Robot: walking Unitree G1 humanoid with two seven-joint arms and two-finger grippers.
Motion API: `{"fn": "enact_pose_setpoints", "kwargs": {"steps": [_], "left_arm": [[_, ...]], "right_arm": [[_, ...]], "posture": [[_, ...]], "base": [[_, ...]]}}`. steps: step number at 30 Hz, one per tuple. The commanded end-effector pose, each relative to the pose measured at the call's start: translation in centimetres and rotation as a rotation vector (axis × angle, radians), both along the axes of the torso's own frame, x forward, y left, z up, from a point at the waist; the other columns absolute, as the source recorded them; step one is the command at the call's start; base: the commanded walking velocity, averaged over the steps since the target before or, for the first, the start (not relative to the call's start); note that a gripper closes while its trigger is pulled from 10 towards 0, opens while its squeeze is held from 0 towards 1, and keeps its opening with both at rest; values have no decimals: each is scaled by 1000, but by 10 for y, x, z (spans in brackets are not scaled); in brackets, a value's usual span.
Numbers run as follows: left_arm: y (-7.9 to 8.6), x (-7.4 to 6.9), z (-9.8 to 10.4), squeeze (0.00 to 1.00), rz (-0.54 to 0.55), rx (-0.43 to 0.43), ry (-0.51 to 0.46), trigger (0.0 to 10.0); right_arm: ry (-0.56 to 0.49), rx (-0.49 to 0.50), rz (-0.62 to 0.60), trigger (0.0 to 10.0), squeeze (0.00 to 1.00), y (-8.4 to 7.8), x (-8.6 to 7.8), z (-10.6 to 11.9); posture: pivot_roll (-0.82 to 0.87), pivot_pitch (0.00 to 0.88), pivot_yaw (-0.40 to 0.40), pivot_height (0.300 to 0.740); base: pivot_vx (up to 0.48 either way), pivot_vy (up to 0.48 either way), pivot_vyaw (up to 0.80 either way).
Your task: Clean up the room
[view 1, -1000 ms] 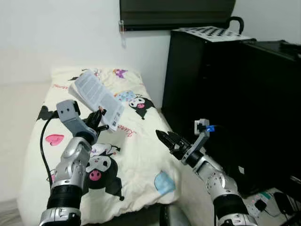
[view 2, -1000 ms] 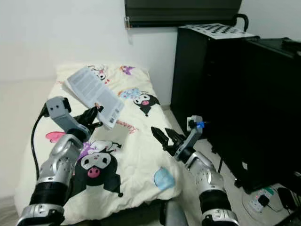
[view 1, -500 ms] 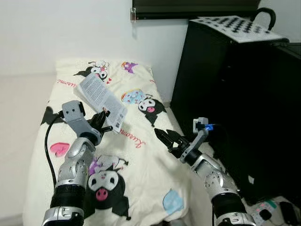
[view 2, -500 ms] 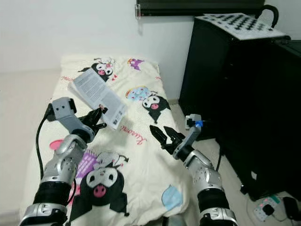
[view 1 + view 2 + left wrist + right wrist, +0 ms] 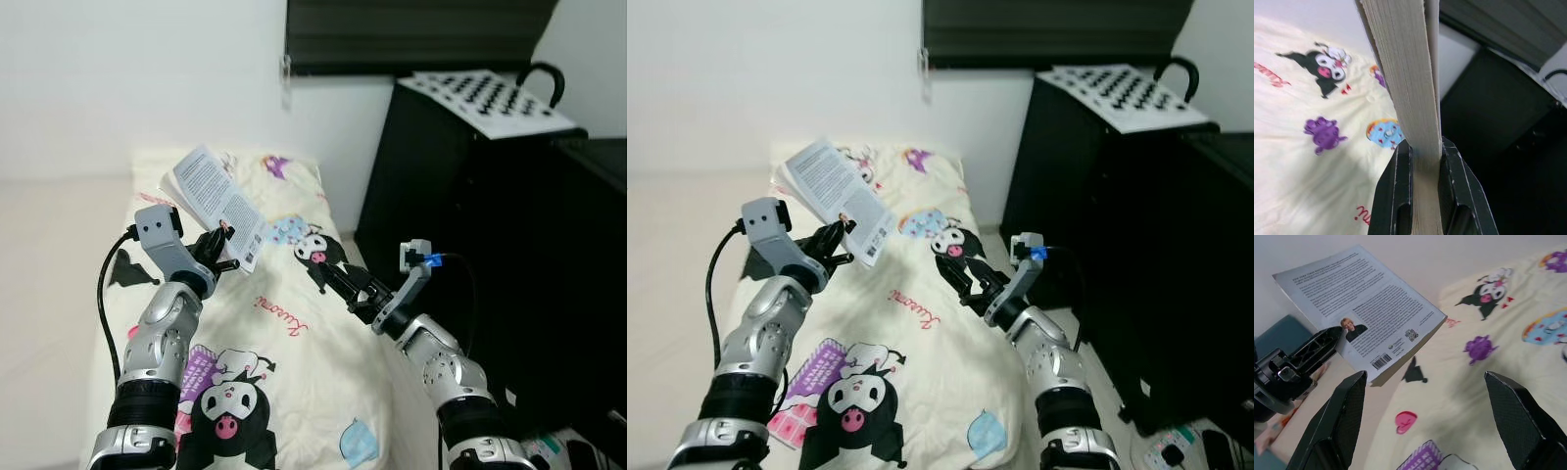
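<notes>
A white paperback book point(image 5: 219, 202) with printed text and a barcode on its back cover is held up over the bed point(image 5: 284, 323). My left gripper point(image 5: 221, 241) is shut on the book's lower edge, and the left wrist view looks along its page block point(image 5: 1410, 83) squeezed between the black fingers point(image 5: 1396, 191). To the right my right gripper point(image 5: 338, 279) stands open above the bedspread, with nothing between its fingers point(image 5: 1347, 416). The right wrist view looks across at the book point(image 5: 1364, 308) and the left gripper.
The cream bedspread with cartoon prints point(image 5: 862, 401) runs back to a white wall. A tall black cabinet point(image 5: 470, 225) stands close on the right, with a black-and-white dotted board point(image 5: 485, 98) on top. A power strip point(image 5: 1161, 446) lies on the floor at the lower right.
The camera has risen higher above the bed and the cabinet. The book stays in the left gripper, now held clearly higher; the right gripper remains open, lifted as well.
</notes>
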State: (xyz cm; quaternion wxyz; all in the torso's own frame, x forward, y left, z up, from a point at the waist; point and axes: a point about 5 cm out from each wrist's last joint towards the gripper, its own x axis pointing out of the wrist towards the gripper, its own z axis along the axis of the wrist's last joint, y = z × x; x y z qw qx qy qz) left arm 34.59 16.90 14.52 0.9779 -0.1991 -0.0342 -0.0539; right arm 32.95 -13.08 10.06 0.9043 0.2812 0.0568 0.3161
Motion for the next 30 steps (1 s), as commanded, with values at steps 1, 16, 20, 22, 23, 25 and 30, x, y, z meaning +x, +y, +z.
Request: {"fn": "enact_pose_setpoints", "kwargs": {"steps": [1,16,20,22,23,25,30], "left_arm": [[5,-1,2,0,9,7,-25,10000],[-13,-34,38,0,-478,-243,-348,10000],[-12,-46,37,0,-583,-246,-384,10000],[-13,-48,38,0,-601,-249,-391,10000],[-13,-49,39,0,-614,-252,-395,10000],[-14,-52,40,0,-633,-259,-401,10000],[-15,-55,41,0,-668,-265,-410,10000]], "right_arm": [[6,-6,5,10000,0,0,-3,-4],[-66,432,178,10000,0,12,-10,43],[-108,516,244,10000,0,12,-14,59],[-108,521,249,10000,0,12,-14,61],[-108,525,252,10000,0,12,-14,62],[-98,516,242,10000,0,12,-13,64],[-71,488,245,10000,0,14,-15,62]], "posture": [[-40,0,-87,740],[-41,0,-89,740],[-45,0,-89,740],[-44,0,-92,740],[-44,0,-92,740],[-45,0,-93,740],[-47,0,-97,740]], "base": [[0,0,0],[0,0,0],[0,0,0],[0,0,0],[0,0,0],[0,0,0],[0,0,0]]}}
